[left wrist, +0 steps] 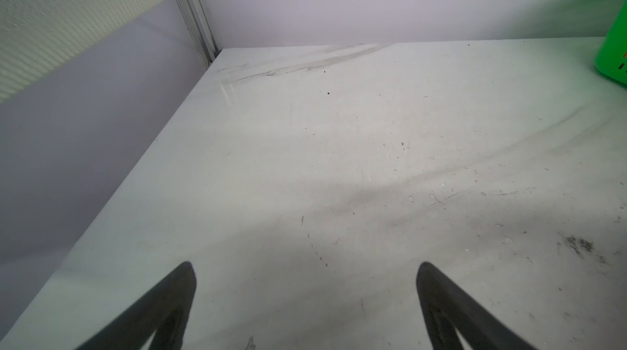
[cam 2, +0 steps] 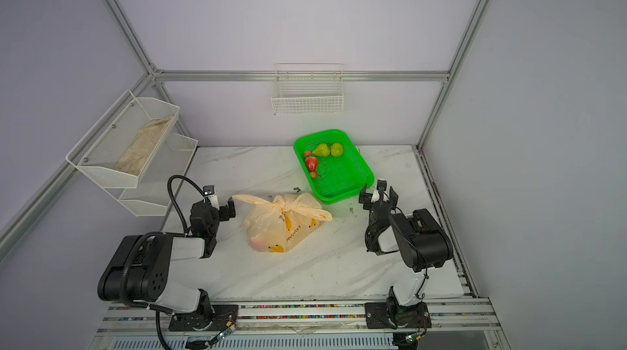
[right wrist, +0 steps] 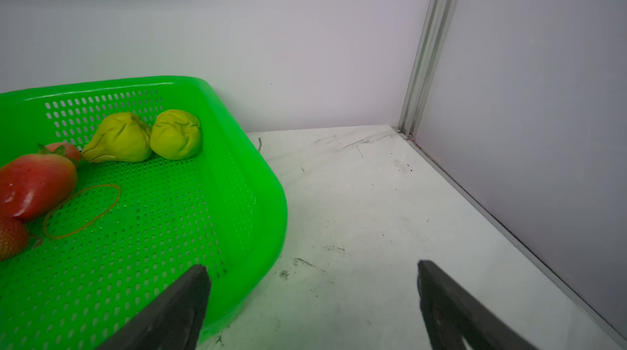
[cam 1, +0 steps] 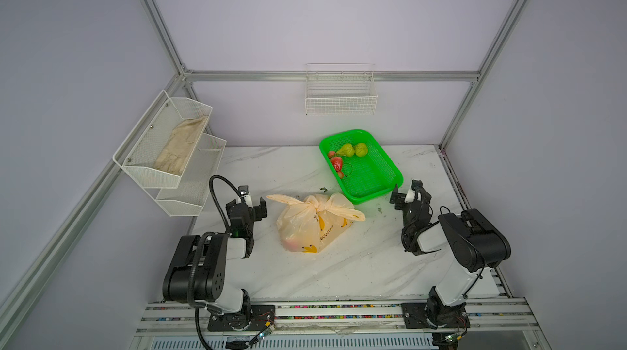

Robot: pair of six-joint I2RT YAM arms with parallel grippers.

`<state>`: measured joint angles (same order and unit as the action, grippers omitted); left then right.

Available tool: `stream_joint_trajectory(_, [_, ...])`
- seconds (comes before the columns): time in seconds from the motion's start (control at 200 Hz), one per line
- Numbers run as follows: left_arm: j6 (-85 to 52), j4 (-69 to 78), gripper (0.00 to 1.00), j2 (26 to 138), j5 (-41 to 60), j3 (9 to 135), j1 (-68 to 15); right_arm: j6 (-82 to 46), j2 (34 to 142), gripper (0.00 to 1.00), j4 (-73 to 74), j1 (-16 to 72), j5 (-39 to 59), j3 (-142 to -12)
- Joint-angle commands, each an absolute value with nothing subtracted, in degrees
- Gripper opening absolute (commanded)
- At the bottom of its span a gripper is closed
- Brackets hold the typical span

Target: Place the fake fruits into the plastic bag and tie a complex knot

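**Markings.** The thin, translucent cream-peach plastic bag (cam 1: pixel 312 229) carries yellow banana prints and a line of dark Japanese script. You cannot read the characters at this size.

**Task item.** Your bag lies slumped on the white marble-pattern table (cam 1: pixel 339 270), mid-table between the two arms and near the bright green perforated plastic basket (cam 1: pixel 381 188). It bulges, and a pinkish rounded shape shows dimly through its near end. Its handles are drawn into a bunched knot (cam 1: pixel 317 207) with two flat ends sticking out sideways. In the basket lie two dented yellow-green plastic pears (right wrist: pixel 118 143), red plastic strawberries (right wrist: pixel 35 183) and a thin rubber band (right wrist: pixel 81 210).

**Jaws.** Your left gripper (cam 1: pixel 255 200) stands just beside the knot's left end. Its jaws are wide apart and grip nothing, and its wrist view shows only bare table between them. Contact with the bag cannot be determined. Your right gripper (cam 1: pixel 406 192) stands at the basket's near corner, jaws likewise wide apart and empty. In its wrist view one jaw overlaps the basket's rim, and you cannot tell whether it touches.
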<state>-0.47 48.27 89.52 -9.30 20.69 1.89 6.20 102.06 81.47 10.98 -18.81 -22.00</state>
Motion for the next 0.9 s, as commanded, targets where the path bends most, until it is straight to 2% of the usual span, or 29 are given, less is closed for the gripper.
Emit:
stream_joint_trajectory(0.0, [-1.79, 46.14, 0.99, 87.81, -6.61, 23.92, 2.37, 3.63, 101.86, 0.97, 80.89, 10.06, -17.43, -24.01])
stream_joint_trajectory(0.04, [-1.24, 43.78, 0.99, 87.48, -6.39, 24.86, 2.33, 4.19, 102.99, 0.97, 81.98, 9.63, -18.27, -25.0])
stream_joint_trajectory(0.18, [-1.06, 56.47, 1.0, 90.34, -6.0, 20.79, 2.35, 4.29, 102.79, 0.97, 81.18, 9.22, -18.37, -25.01])
stream_joint_trajectory(0.895, [-0.88, 53.44, 1.0, 89.6, -5.98, 21.79, 2.17, 4.57, 102.84, 0.97, 81.59, 9.18, -18.68, -24.93])
